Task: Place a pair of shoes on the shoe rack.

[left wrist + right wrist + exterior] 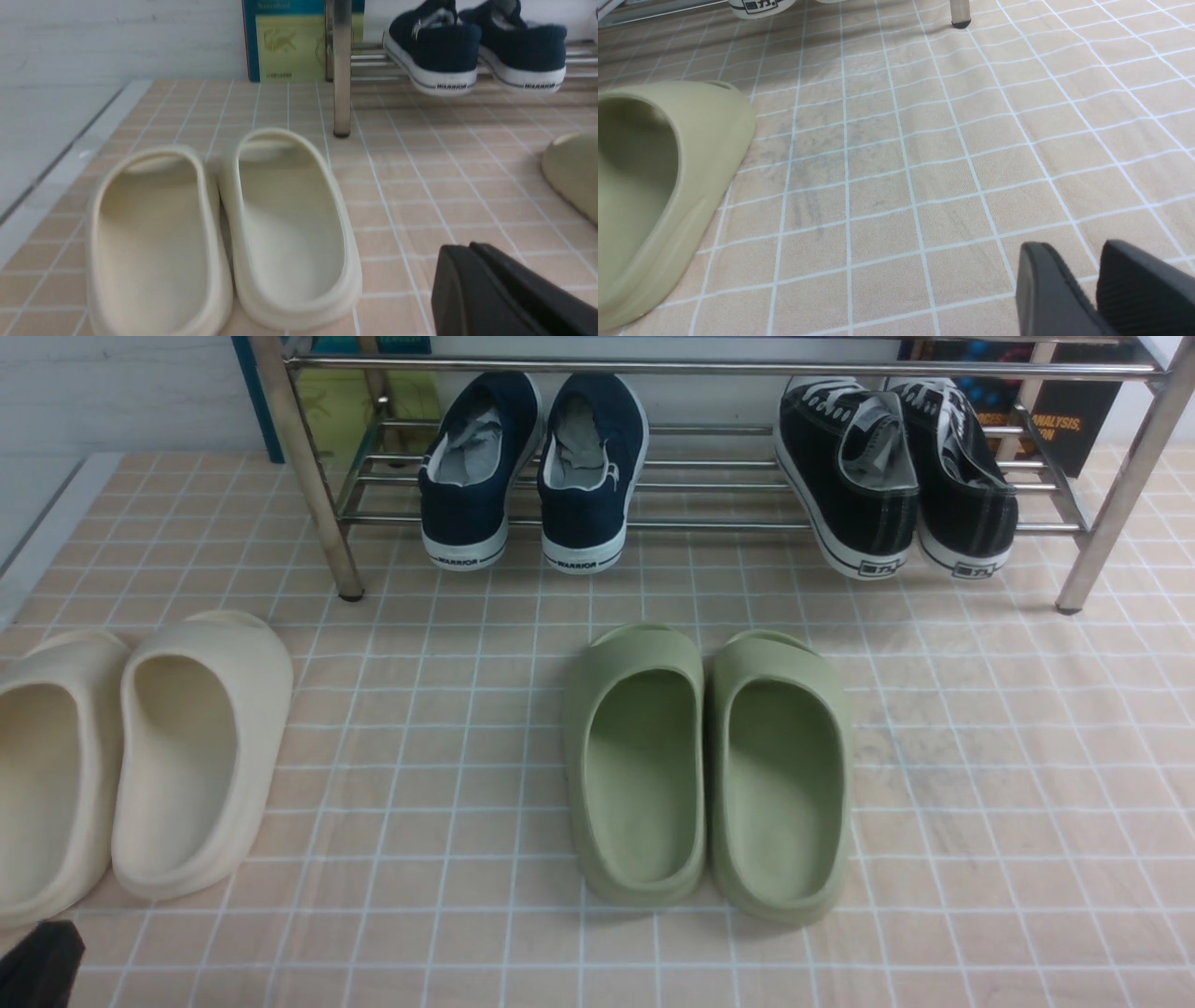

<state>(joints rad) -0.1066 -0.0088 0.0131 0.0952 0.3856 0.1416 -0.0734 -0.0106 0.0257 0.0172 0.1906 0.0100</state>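
The pair of navy slip-on shoes (532,467) with white "WARRIOR" soles stands side by side on the lower bars of the chrome shoe rack (709,368), at its left part, heels toward me. The pair also shows in the left wrist view (472,46), on the rack bars (369,58). My left gripper (469,247) is shut and empty, low over the tiled floor beside the cream slides; its dark tip shows at the front view's bottom left corner (37,966). My right gripper (1069,254) is slightly open and empty over bare tiles, out of the front view.
Black lace-up sneakers (896,476) sit on the rack's right part. Olive-green slides (709,765) lie mid-floor, one also in the right wrist view (705,140). Cream slides (140,756) lie at the left. Books stand behind the rack (285,42).
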